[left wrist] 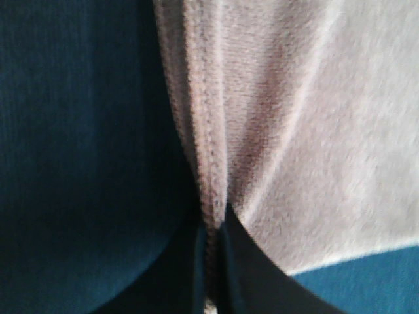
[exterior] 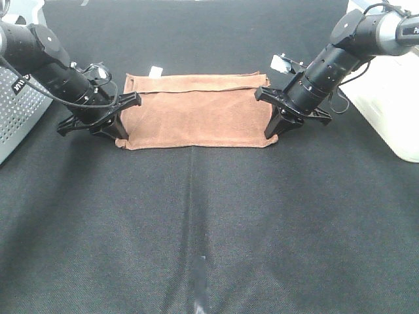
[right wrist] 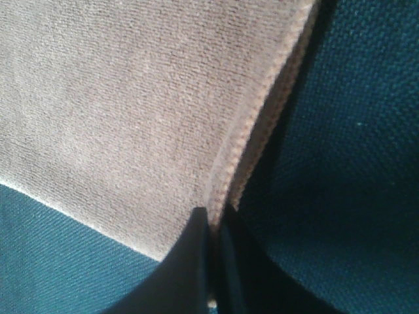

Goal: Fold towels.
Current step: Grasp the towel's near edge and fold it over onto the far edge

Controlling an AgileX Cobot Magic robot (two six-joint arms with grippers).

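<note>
Your rust-brown terry towel point(exterior: 196, 111) lies flat on the black cloth-covered table point(exterior: 209, 235), towards the far side and between the two arms. Its small white tag point(exterior: 156, 70) is on the far edge, near the left.

Your left gripper point(exterior: 122, 136) is pressed together on the stitched hem point(left wrist: 209, 163) at the near left corner. Your right gripper point(exterior: 270, 133) pinches the near right corner the same way. Both wrist views show the edge caught between the jaws.

Expect a light, limp, slightly clingy cloth that will sag between the two holds and drag on the table cover. The corners look like the right places to grip; carry them level so the fold lands square.
</note>
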